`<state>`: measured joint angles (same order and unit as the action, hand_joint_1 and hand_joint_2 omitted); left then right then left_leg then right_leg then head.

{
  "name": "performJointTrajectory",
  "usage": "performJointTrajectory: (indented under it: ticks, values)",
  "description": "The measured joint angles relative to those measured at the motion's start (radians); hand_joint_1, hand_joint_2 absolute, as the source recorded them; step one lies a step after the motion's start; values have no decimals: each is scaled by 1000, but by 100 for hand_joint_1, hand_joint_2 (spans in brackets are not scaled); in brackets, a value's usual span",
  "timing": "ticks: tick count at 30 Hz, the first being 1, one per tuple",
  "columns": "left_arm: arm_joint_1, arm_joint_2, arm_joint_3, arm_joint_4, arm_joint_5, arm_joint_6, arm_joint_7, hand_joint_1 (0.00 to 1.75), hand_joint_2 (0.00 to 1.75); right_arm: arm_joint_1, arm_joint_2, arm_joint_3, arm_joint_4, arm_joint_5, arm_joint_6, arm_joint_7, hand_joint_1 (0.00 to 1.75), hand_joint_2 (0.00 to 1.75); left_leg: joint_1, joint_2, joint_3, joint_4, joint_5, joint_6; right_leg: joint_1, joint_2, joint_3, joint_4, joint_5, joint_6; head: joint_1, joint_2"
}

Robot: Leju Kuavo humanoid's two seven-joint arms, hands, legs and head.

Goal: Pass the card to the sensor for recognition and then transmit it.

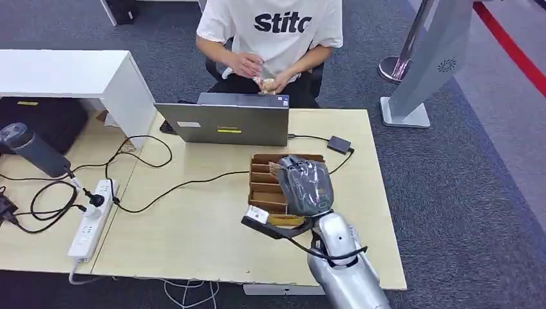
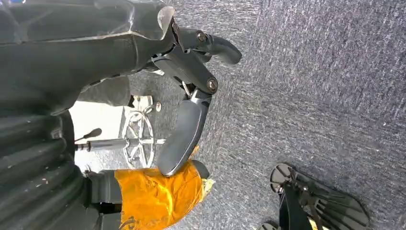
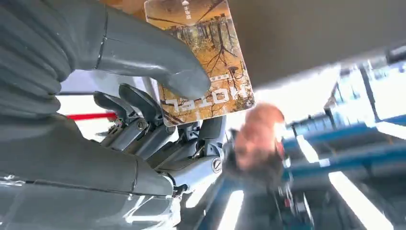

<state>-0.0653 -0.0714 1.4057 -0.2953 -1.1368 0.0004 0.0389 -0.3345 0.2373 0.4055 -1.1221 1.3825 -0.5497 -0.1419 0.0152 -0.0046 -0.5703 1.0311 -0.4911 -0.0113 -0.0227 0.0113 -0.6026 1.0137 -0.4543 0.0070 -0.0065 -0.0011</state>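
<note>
Already the autumn-coloured plastic hotel card [image 3: 203, 62] sits in the right hand [image 1: 305, 185], pinched between the thick grey thumb [image 3: 158, 57] and the darker fingers [image 3: 143, 115] in the right wrist view, its long axis running out past the fingertips. In the head view that hand hovers directly over the brown compartmented cardboard box [image 1: 263, 187], which lies just in front of the open grey laptop [image 1: 225, 119] on the pale wooden table [image 1: 193, 219]. The small black box on a cable [image 1: 338, 144], just beside the laptop's right corner, is probably the laptop's power adapter; it lies beyond the hand and slightly to its right, near but apart. The right hand is much nearer; the left hand [image 2: 186, 96] hangs over grey carpet, fingers apart and holding nothing. Counted: one card in the grip, one cardboard box, one laptop, one likely power adapter, and one seated person [image 1: 270, 38] behind the laptop.
</note>
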Motion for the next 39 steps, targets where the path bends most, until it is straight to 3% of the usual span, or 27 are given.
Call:
performJointTrajectory:
  ticks: [6, 9, 12, 15, 21, 25, 36, 37, 38, 39]
  values:
    - [-1, 2, -1, 0, -3, -8, 0, 0, 175, -8, -5, -3, -114, -53, 41, -29, 175, 175, 0, 0, 0, 0, 0, 0, 0, 0, 0, 0, 0, 0, 0, 0]
    - [-2, 7, -4, 0, -17, -13, 0, 0, 175, -56, -5, -3, -161, -107, 138, -39, 175, 175, 0, 0, 0, 0, 0, 0, 0, 0, 0, 0, 1, -1, 0, 0]
    - [-5, 16, -16, 0, -35, -28, 0, 0, 175, -153, -5, -4, -164, -131, 252, -10, 175, 175, 0, 1, 0, 0, 1, 0, 0, 1, 0, 0, 1, -1, 0, 0]
    - [-10, 25, -30, 0, -47, -34, 0, 0, 175, -262, 2, -11, -114, -157, 306, 14, 175, 175, 0, 1, 0, 0, 3, 1, 0, 0, 0, 0, 2, 0, 0, 0]
    - [-12, 33, -46, 0, -53, -42, 0, 0, 175, -369, 23, -30, -9, -188, 323, 18, 175, 175, 0, 0, 0, 0, 3, 0, 0, 0, 0, 1, 2, -1, 0, 0]
    - [-12, 33, -50, 0, -53, -43, 0, 0, 175, -380, 35, -31, 23, -227, 341, -10, 175, 175, 0, 0, -1, 0, 3, 0, 0, 0, 0, 1, 2, 0, 0, 0]
    - [-12, 33, -51, 0, -53, -43, 0, 0, 175, -382, 47, -31, 66, -231, 341, -12, 175, 175, 0, -1, -2, 0, 3, 0, 0, 0, -1, 0, 2, 0, 0, 0]
    - [-12, 33, -51, 0, -53, -43, 0, 0, 175, -382, 47, -31, 68, -231, 341, -12, 19, 175, 0, -1, -2, 0, 3, 0, 0, 0, -1, 0, 2, 0, 0, 0]
    - [-12, 33, -51, 0, -53, -43, 0, 0, 175, -382, 48, -31, 69, -231, 341, -12, 0, 175, 0, -1, -2, 0, 3, 0, 0, 0, -1, 0, 2, 0, 0, 0]
    - [-12, 33, -51, 0, -53, -43, 0, 0, 175, -382, 49, -31, 71, -239, 345, -16, 0, 175, 0, -1, -2, 0, 3, 0, 0, 0, -1, 0, 2, 0, 0, 0]
